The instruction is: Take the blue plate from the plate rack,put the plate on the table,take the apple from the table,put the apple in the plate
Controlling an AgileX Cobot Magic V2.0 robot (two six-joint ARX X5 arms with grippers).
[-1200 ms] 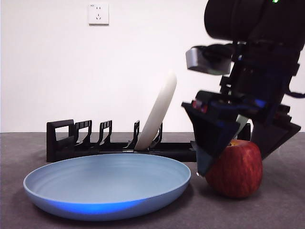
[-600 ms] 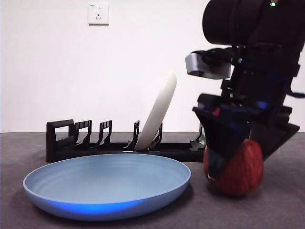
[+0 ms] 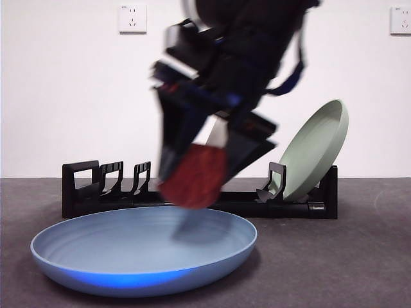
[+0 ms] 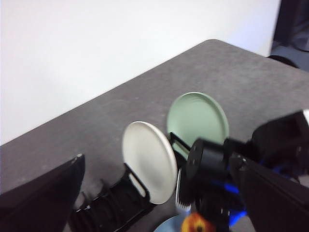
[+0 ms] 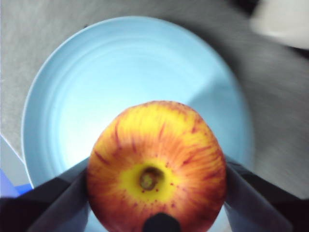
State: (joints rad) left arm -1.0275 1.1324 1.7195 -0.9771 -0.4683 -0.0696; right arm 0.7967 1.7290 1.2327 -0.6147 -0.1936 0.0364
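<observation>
My right gripper (image 3: 196, 185) is shut on the red apple (image 3: 194, 176) and holds it in the air just above the blue plate (image 3: 128, 256), which lies flat on the table in front of the black plate rack (image 3: 83, 186). The picture is blurred by motion. In the right wrist view the apple (image 5: 157, 169), stem up, sits between the jaws of the right gripper (image 5: 157, 195) over the middle of the blue plate (image 5: 120, 82). My left gripper (image 4: 154, 212) is open and empty, high above the scene. The apple (image 4: 195, 223) shows small below it.
A pale green plate (image 3: 314, 151) leans in the rack's right end. A cream-white plate (image 4: 149, 162) stands in the rack beside the green plate (image 4: 198, 118); the arm hides most of it in the front view. The dark grey table (image 3: 359, 256) lies bare at the right.
The right gripper closed on the apple at the right of the table, lifted it and carried it left, over the blue plate. The green plate is now uncovered.
</observation>
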